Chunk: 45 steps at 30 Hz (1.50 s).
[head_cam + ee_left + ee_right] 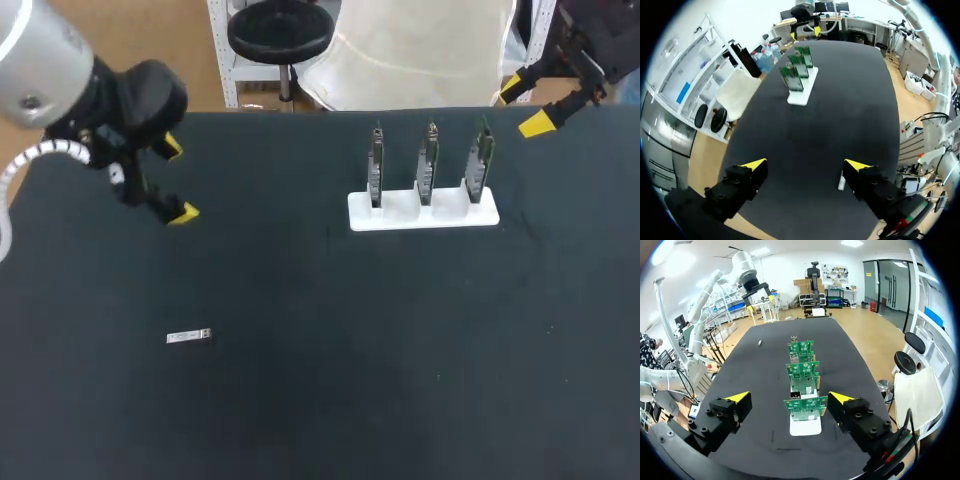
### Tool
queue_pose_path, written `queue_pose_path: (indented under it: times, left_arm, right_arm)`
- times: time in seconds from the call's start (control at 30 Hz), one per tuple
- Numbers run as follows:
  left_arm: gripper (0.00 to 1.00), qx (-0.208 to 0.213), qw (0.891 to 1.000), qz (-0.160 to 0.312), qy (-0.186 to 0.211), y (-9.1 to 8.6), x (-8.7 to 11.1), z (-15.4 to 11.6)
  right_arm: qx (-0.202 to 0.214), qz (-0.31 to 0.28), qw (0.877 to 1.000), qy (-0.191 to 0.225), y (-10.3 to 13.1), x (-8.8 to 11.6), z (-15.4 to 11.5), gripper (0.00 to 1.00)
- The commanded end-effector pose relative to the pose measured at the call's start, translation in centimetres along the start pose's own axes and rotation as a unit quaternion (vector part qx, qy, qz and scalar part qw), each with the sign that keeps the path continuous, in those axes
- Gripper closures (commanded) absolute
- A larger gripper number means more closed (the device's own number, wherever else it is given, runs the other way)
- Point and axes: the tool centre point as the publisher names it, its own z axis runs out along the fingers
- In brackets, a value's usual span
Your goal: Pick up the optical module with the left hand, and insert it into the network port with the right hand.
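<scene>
The optical module [188,337], a small silver bar, lies flat on the black table toward the front left. In the left wrist view the module [841,181] lies just beside one fingertip of my left gripper [807,165]. My left gripper [178,181] hangs open above the table's left rear, well behind the module. A white holder [423,212] at the right rear carries three upright green network cards [428,165]. My right gripper [524,104] stands open over the table's far right edge, behind the cards. In its own view the right gripper [789,399] frames the nearest card [805,407]; the module [759,343] shows far off.
The black tabletop [380,340] is bare across the middle and front. The holder with the cards [800,80] is the only standing obstacle. The table's far edge runs just behind the left gripper's fingers and beneath the right gripper.
</scene>
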Motion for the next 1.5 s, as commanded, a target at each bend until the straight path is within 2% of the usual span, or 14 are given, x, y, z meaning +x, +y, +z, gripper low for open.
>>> queue_pose_path:
  times: [0.03, 0.17, 0.27, 0.33, 0.47, 0.63, 0.9, 1.5]
  left_arm:
    - [0.0, -0.001, 1.0, -0.007, 0.024, -1.6, 1.9, 0.6]
    - [0.0, 0.009, 0.999, -0.01, 0.051, -2.9, 3.6, 1.5]
    - [0.0, 0.011, 0.998, -0.018, 0.054, -3.7, 5.0, 2.4]
    - [0.0, 0.019, 0.998, -0.009, 0.058, -4.4, 5.7, 3.1]
    - [0.0, 0.037, 0.995, 0.006, 0.095, -5.6, 6.8, 4.2]
    - [0.0, 0.05, 0.99, 0.032, 0.13, -6.5, 7.4, 5.2]
    - [0.0, 0.073, 0.988, 0.047, 0.127, -7.5, 7.5, 7.0]
    - [0.0, 0.094, 0.986, 0.026, 0.138, -9.9, 9.2, 9.7]
  right_arm:
    - [0.003, 0.0, 1.0, 0.0, 0.2, 0.0, 0.1, 0.0]
    - [0.003, 0.0, 1.0, 0.0, 0.2, 0.0, 0.1, 0.0]
    - [0.003, 0.0, 1.0, 0.0, 0.2, 0.0, 0.1, 0.0]
    - [0.003, 0.0, 1.0, 0.0, 0.2, 0.0, 0.1, 0.0]
    - [0.003, 0.0, 1.0, 0.0, 0.2, 0.0, 0.1, 0.0]
    - [0.003, 0.0, 1.0, 0.0, 0.2, 0.0, 0.1, 0.0]
    - [0.003, 0.0, 1.0, 0.0, 0.2, 0.0, 0.1, 0.0]
    - [0.003, 0.0, 1.0, 0.0, 0.2, 0.0, 0.1, 0.0]
